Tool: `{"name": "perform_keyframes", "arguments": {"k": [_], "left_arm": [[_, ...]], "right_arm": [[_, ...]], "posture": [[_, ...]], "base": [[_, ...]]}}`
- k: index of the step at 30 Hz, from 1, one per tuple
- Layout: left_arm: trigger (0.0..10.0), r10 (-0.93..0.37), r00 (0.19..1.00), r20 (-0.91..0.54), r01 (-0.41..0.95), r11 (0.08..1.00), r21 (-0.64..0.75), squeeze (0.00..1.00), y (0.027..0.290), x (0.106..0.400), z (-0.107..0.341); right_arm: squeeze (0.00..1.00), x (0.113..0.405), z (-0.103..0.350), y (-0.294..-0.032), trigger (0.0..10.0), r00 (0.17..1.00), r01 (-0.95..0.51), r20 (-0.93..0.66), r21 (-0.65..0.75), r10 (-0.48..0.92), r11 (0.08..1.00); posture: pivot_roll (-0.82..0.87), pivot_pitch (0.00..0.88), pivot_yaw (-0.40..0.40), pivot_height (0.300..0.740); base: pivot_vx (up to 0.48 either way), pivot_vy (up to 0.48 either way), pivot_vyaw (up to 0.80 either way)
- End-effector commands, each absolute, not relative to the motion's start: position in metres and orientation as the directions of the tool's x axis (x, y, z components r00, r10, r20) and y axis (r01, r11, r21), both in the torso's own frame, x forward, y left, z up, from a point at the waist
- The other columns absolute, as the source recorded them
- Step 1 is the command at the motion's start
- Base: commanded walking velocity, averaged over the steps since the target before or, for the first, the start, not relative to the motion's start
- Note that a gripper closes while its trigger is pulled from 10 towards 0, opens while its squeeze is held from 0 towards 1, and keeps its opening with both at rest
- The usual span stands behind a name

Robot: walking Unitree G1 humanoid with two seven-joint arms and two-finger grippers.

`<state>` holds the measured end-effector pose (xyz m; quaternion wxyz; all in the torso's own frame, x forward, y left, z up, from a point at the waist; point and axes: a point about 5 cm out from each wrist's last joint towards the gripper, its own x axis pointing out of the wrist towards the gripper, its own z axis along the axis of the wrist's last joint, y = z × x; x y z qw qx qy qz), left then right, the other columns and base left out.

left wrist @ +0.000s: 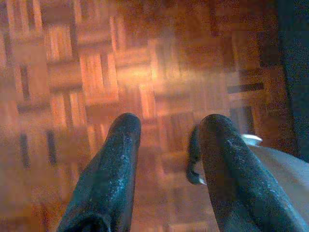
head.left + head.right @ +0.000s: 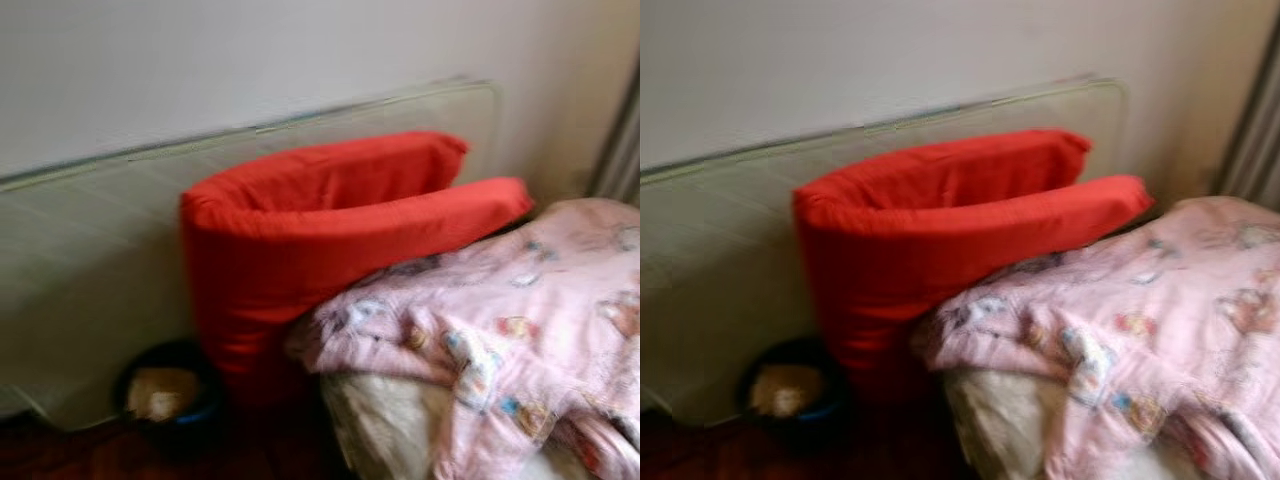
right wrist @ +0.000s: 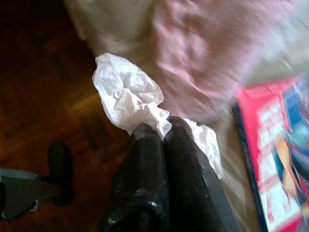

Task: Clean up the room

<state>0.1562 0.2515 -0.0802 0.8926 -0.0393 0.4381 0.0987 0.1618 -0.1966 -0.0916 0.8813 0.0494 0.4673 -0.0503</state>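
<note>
I'm seeing a pale flat panel (image 2: 90,260) leaning on the wall, a plump red cushion (image 2: 300,250) resting against it, pink patterned quilt (image 2: 500,320) beside; my right gripper (image 3: 161,130) is clenching crumpled white tissue (image 3: 128,96) above dark parquet, left gripper (image 1: 164,130) hanging spread over the parquet floor (image 1: 96,72)

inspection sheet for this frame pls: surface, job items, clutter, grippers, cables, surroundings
Surface: wood parquet floor, dark in the head views.
Job's things: crumpled white tissue pinched in the right gripper.
Clutter: red cushion propped against a pale panel at the wall; pink patterned blanket heaped over something cream-coloured; dark waste bin on the floor beside the cushion, contents blurred; red and blue printed item near the blanket.
Grippers: right shut on the tissue; left gripper open above the floor, holding nothing.
Cables: nothing seen.
Surroundings: plain white wall; curtain-like edge at far right, too blurred to tell.
</note>
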Motion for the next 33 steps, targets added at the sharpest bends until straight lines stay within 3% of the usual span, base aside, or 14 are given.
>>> {"name": "perform_keyframes", "arguments": {"k": [1, 9, 12, 18, 23, 33], "left_arm": [[10.0, 0.146, 0.583, -0.799, -0.208, 0.978, 0.027, 0.00, 0.248, 0.152, -0.083], [10.0, 0.147, 0.590, -0.794, -0.209, 0.978, 0.025, 0.00, 0.247, 0.156, -0.082], [10.0, 0.170, 0.595, -0.786, -0.226, 0.973, 0.039, 0.00, 0.267, 0.154, -0.076], [10.0, 0.165, 0.594, -0.788, -0.226, 0.974, 0.034, 0.00, 0.261, 0.155, -0.078], [10.0, 0.137, 0.590, -0.795, -0.215, 0.977, 0.009, 0.00, 0.234, 0.161, -0.084], [10.0, 0.137, 0.654, -0.744, -0.207, 0.978, -0.001, 0.00, 0.235, 0.200, -0.065]], "right_arm": [[0.00, 0.167, -0.091, -0.188, 10.0, 0.572, 0.121, -0.820, 0.065, -0.016, 0.991], [0.00, 0.164, -0.092, -0.189, 10.0, 0.566, 0.120, -0.824, 0.065, -0.014, 0.991], [0.00, 0.164, -0.092, -0.188, 10.0, 0.564, 0.122, -0.826, 0.066, -0.015, 0.990], [0.00, 0.164, -0.092, -0.188, 10.0, 0.555, 0.127, -0.832, 0.060, -0.021, 0.990], [0.00, 0.163, -0.092, -0.189, 10.0, 0.553, 0.155, -0.833, 0.072, -0.026, 0.985], [0.00, 0.165, -0.092, -0.189, 10.0, 0.558, 0.162, -0.830, 0.077, -0.027, 0.984]], "posture": [[-0.03, 0.000, 0.023, 0.717], [-0.03, 0.000, 0.020, 0.717], [-0.03, 0.000, 0.019, 0.717], [-0.03, 0.000, 0.019, 0.717], [-0.03, 0.000, 0.020, 0.717], [-0.03, 0.000, 0.018, 0.717]], "base": [[0.000, 0.000, 0.80], [0.000, 0.000, 0.80], [0.000, 0.000, 0.80], [0.000, 0.000, 0.66], [0.000, 0.000, 0.00], [0.000, 0.099, 0.00]]}}
